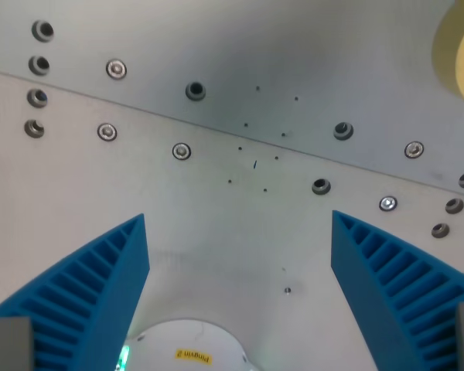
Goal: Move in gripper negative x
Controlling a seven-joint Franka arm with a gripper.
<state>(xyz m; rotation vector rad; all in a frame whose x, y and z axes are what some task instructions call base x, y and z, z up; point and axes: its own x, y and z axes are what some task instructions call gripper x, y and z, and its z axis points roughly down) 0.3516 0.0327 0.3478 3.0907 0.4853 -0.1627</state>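
Observation:
My gripper is open and empty, looking straight down on a grey metal table. Its two blue ribbed fingers come in from the lower left and lower right of the wrist view, wide apart. Nothing lies between them. A white round part with a small yellow label and a green light shows at the bottom edge between the fingers.
The table has a seam running from upper left to lower right, with rows of bolts and screw holes along it. A roll of pale yellow tape lies at the wrist view's upper right corner, partly cut off.

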